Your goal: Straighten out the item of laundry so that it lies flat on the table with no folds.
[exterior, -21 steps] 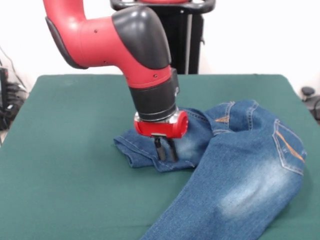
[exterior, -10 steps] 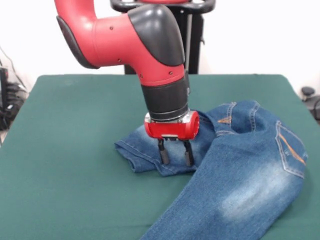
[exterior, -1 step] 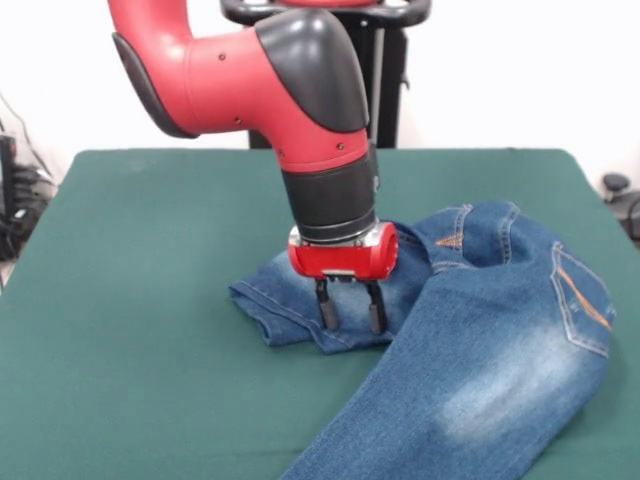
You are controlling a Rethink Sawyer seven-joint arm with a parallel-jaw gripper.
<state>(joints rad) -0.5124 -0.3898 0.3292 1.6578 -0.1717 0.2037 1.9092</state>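
Observation:
The item of laundry [exterior, -1 step: 480,350], small blue denim jeans with faded pale patches and orange-tan stitching, lies crumpled on the right half of the green table [exterior, -1 step: 140,300]. One leg runs toward the front edge; the other is bunched and folded toward the middle, its hem at the left. My gripper [exterior, -1 step: 351,313] hangs straight down over that folded leg. It is open, its two black fingers apart with their tips at the denim's front fold. Nothing is held between them.
The red and black arm comes down from the upper left over the table's middle. Bare green table top stretches to the left of the jeans. Dark gear sits off the table at both side edges.
From a second ago the arm has shifted right a little and the fingers have spread apart from partly open to wide open. Since half a second ago nothing has moved.

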